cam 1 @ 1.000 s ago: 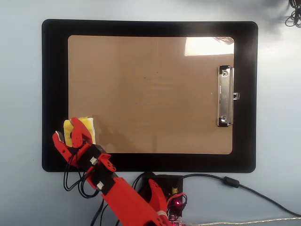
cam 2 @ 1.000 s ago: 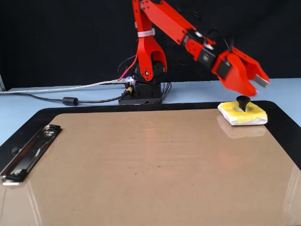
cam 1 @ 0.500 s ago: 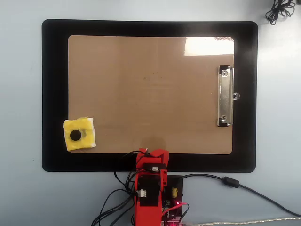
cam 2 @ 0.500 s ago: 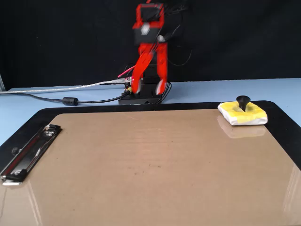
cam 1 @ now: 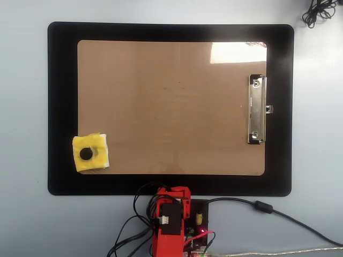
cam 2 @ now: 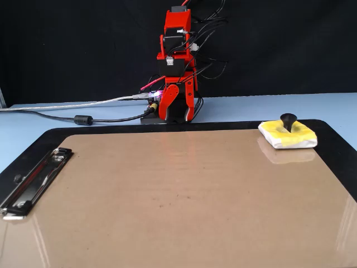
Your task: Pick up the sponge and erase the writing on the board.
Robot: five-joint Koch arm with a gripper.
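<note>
The sponge [cam 1: 90,152] lies flat, knob [cam 1: 86,154] up, on the board's [cam 1: 171,107] corner, overlapping onto the mat [cam 1: 61,107], toward the worktop's [cam 1: 24,128] lower left in the overhead view. No writing can be made out on the board; its clip [cam 1: 256,109] sits at the opposite short side. The arm [cam 2: 177,61] stands folded at the worktop's near edge in that view, well apart from the sponge, its pincer [cam 2: 179,106] pointing down and holding nothing; whether its jaws are apart I cannot tell.
</note>
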